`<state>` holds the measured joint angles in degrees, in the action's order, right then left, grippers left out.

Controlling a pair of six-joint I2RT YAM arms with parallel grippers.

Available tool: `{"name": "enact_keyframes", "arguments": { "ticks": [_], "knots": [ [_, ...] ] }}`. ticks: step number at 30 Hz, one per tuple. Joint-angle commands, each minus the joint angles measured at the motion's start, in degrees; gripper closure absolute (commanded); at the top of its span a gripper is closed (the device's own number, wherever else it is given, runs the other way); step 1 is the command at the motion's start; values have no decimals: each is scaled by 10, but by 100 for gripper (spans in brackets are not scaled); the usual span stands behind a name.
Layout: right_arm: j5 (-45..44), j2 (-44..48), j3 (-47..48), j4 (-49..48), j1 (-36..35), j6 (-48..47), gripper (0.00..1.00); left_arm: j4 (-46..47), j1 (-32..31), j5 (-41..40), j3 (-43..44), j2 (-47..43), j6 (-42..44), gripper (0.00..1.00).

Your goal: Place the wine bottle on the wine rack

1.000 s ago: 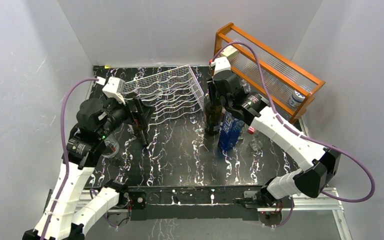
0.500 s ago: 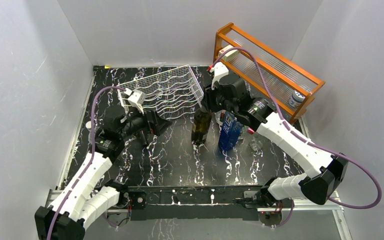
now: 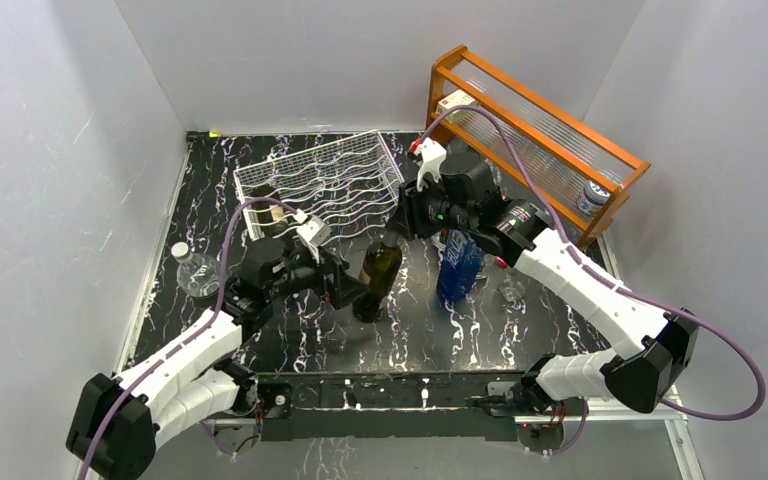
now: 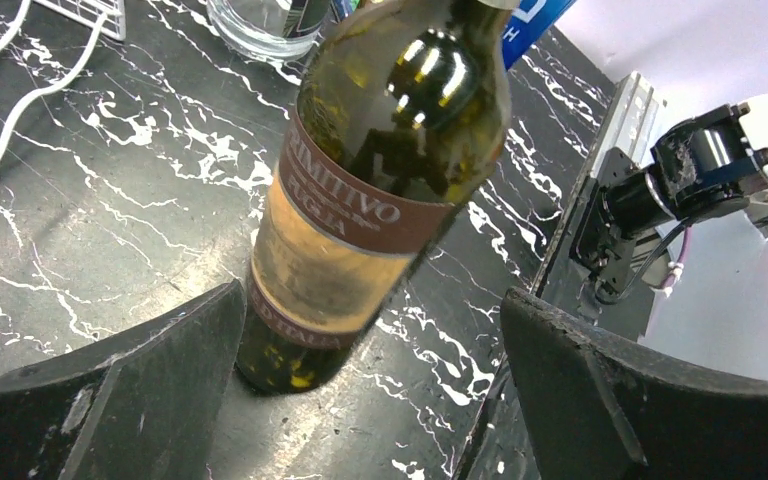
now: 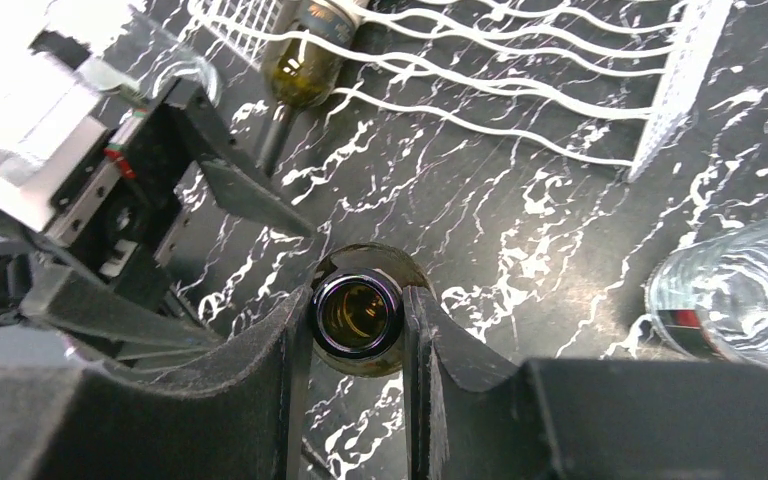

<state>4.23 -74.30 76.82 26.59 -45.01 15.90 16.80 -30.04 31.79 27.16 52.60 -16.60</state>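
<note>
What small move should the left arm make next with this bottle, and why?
Probably close the left tool on the wine bottle: the tool's fingers stand open on both sides of the label, while the right tool grips the tilted bottle by the neck alone.

Bright even light, glossy glare.

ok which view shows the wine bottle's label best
left wrist: the wine bottle label is large in the frame and some of its lettering is readable. top external shows the whole tilted bottle, but the label is too small to read. right wrist only looks down into its open mouth.
</note>
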Motion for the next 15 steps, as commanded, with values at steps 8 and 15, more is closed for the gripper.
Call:
{"name": "enact_keyframes", "arguments": {
  "ticks": [8, 15],
  "knots": [
    [113, -33, 121, 66, -1, -6, 100, 108, -9, 64, -25, 66, 0, 2],
    [138, -41, 137, 64, -1, 13, 100, 308, -12, 131, -105, 82, -36, 2]
  ]
}}
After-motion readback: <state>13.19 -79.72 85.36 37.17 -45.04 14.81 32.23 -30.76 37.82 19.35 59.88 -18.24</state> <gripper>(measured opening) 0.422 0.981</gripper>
